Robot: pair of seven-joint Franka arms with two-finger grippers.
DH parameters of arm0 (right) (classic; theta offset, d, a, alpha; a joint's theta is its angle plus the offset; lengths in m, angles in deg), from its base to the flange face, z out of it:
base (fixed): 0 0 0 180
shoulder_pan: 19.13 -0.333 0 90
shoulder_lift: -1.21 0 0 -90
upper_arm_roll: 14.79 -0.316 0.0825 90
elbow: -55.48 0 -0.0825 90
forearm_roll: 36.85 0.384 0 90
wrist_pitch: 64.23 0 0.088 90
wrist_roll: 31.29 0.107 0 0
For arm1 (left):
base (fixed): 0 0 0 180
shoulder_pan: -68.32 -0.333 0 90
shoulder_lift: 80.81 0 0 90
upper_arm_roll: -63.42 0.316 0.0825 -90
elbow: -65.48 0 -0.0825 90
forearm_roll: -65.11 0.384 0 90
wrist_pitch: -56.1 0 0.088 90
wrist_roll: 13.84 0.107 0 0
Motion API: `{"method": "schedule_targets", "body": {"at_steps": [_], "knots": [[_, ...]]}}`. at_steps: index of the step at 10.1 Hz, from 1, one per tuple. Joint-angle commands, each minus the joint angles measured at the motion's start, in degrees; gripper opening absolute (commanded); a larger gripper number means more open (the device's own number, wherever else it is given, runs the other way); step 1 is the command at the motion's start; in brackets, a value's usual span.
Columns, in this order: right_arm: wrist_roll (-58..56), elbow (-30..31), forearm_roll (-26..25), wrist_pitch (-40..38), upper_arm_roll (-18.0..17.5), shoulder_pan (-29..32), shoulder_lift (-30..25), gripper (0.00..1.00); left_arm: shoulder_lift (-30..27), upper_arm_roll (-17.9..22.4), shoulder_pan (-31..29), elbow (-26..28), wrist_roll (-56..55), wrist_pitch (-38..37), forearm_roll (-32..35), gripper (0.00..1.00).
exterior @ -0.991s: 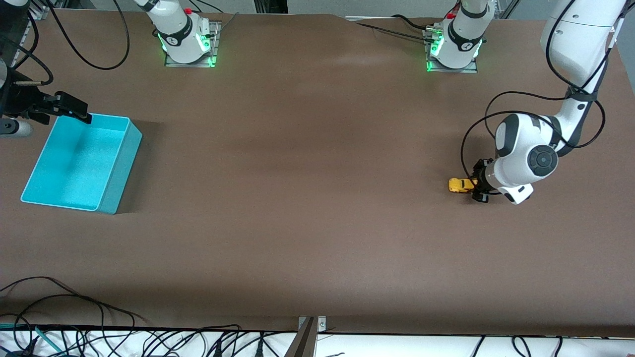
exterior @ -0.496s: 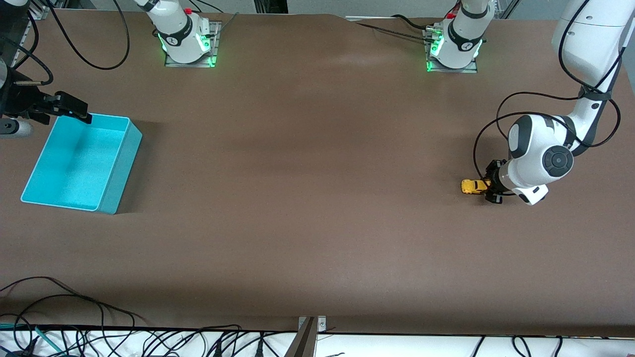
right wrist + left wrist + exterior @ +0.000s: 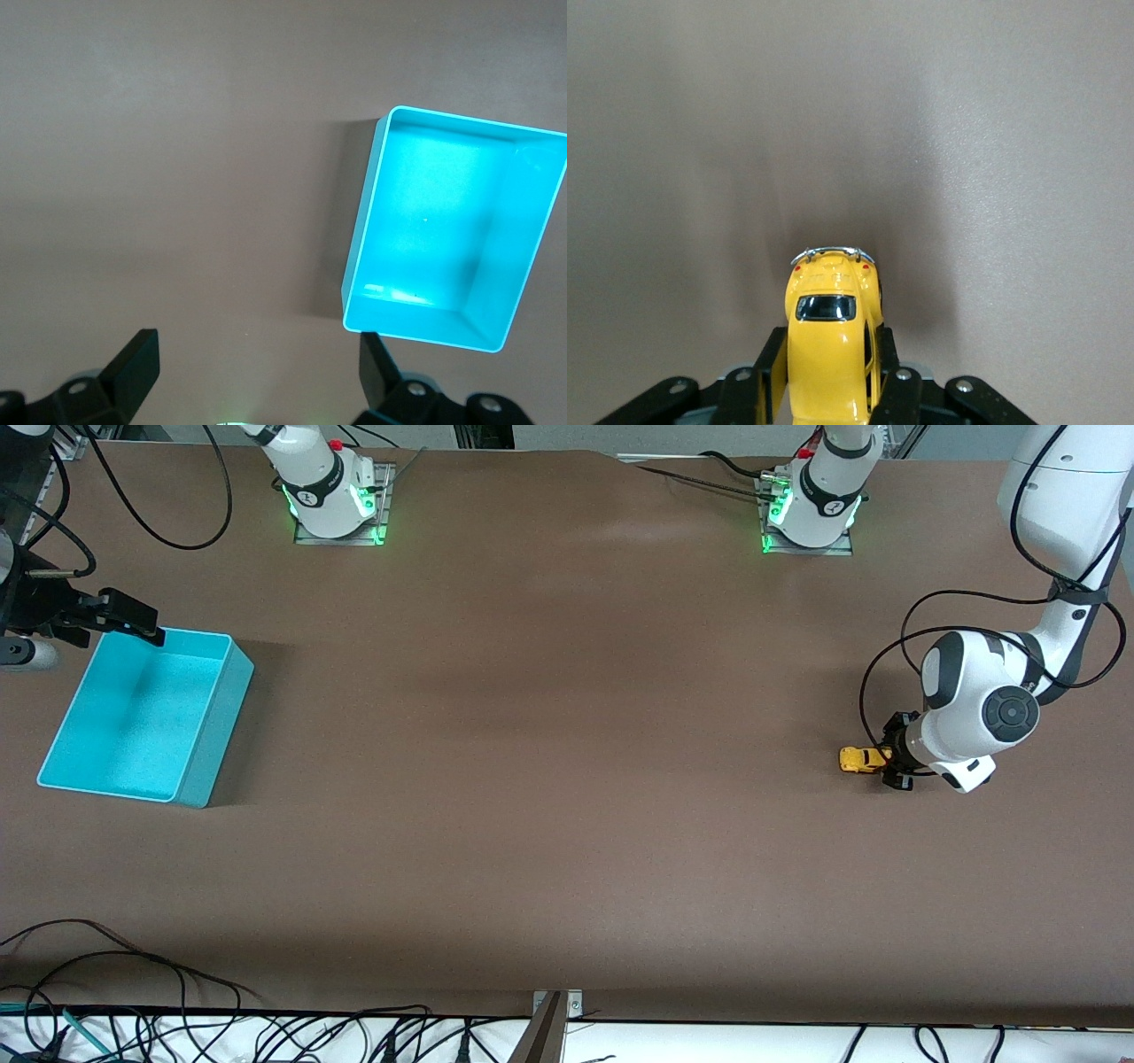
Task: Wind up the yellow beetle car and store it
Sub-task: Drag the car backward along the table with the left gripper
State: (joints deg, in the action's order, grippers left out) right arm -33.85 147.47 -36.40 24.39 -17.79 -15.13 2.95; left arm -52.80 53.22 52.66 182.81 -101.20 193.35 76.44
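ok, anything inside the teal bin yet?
Nothing: the teal bin shows only its bare floor in the right wrist view. The yellow beetle car sits clamped in the left gripper at the left arm's end.

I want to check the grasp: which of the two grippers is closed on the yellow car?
The left gripper: its fingers clamp the yellow beetle car. The right gripper waits open beside the turquoise bin.

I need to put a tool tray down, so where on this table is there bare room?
Bare brown table runs between the turquoise bin and the yellow beetle car. It is crowded only where the left gripper clamps the car, and at the bin's corner under the open right gripper.
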Motion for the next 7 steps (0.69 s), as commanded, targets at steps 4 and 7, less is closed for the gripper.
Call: {"method": "schedule_targets", "body": {"at_steps": [4,7], "knots": [[-0.43,-1.64,2.54,-1.87,0.10,0.30,0.46,1.00,6.10,0.45,-0.60,-2.19,-0.18,3.02,2.38,0.90],[-0.43,-1.64,2.55,-1.87,0.19,0.39,0.46,1.00,5.57,0.18,-0.60,-2.19,-0.53,2.67,2.11,1.00]]}}
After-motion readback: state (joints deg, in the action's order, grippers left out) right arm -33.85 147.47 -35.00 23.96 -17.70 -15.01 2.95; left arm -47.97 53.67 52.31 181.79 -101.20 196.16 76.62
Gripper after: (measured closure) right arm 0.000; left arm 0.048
